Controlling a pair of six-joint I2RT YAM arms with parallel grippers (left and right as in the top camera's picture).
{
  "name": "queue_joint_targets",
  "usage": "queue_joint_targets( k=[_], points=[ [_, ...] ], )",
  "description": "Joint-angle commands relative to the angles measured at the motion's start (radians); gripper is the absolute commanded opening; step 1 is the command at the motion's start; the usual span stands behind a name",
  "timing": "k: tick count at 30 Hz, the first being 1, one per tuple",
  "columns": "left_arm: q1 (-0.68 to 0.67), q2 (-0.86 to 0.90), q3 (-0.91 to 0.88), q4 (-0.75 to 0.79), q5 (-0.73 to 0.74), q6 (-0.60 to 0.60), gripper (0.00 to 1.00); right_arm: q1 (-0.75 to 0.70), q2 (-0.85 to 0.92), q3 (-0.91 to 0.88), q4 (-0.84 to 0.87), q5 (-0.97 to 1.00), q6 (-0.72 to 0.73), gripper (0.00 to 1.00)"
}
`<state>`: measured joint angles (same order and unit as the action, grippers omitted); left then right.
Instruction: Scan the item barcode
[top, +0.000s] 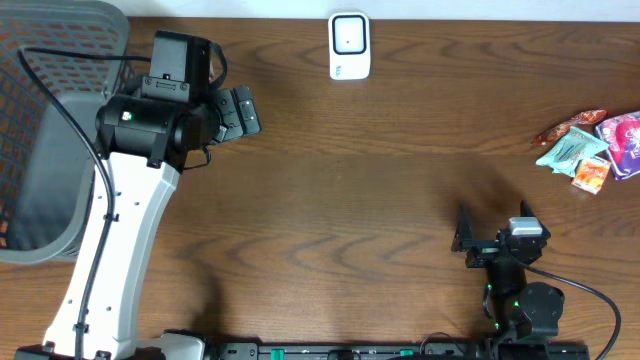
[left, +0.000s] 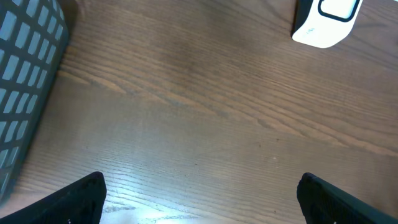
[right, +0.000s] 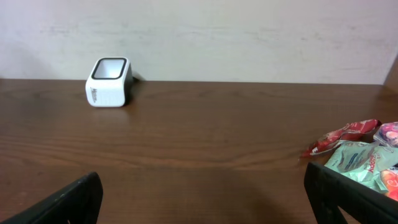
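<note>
Both grippers, left gripper (left: 199, 193) and right gripper (right: 202, 196), gape wide, empty; small white boxy scanner (top: 349, 45) sits at the wooden table's (top: 380, 190) far edge, colourful snack packets (top: 592, 145) by the right edge.

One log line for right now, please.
left gripper open, empty | right gripper open, empty | scanner at far edge | snack packets untouched, right | basket left

The table (top: 360, 200) fills the overhead frame. A barcode scanner (top: 349, 45) stands at top centre, near the far edge. A mesh basket (top: 50, 130) occupies the left edge — partly under the left arm (top: 130, 200), which reaches up from the lower left. A cluster of snack packets (top: 590, 145) lies at the right edge (upper half). The right arm (top: 515, 275) sits at lower right, well apart from the packets — and from the scanner.
</note>
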<state>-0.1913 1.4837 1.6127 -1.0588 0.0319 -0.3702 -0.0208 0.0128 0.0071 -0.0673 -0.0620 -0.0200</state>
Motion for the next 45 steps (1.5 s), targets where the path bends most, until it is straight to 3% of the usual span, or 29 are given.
queue_joint_targets(
  k=[1,24,30,35,45],
  points=[
    [0.003,0.004,0.002,-0.003,0.002,-0.006,0.98,0.013,-0.008,-0.002,-0.004,0.008,-0.019,0.99],
    [0.006,-0.014,-0.001,-0.018,-0.036,0.014,0.98,0.013,-0.008,-0.002,-0.004,0.008,-0.019,0.99],
    [0.006,-0.079,-0.128,-0.054,-0.037,0.064,0.98,0.013,-0.008,-0.002,-0.004,0.008,-0.019,0.99],
    [0.006,-0.196,-0.372,0.109,-0.038,0.13,0.98,0.013,-0.008,-0.002,-0.004,0.008,-0.019,0.99],
    [0.006,-0.578,-0.94,0.663,0.062,0.206,0.98,0.013,-0.008,-0.002,-0.004,0.008,-0.019,0.99]
  ],
)
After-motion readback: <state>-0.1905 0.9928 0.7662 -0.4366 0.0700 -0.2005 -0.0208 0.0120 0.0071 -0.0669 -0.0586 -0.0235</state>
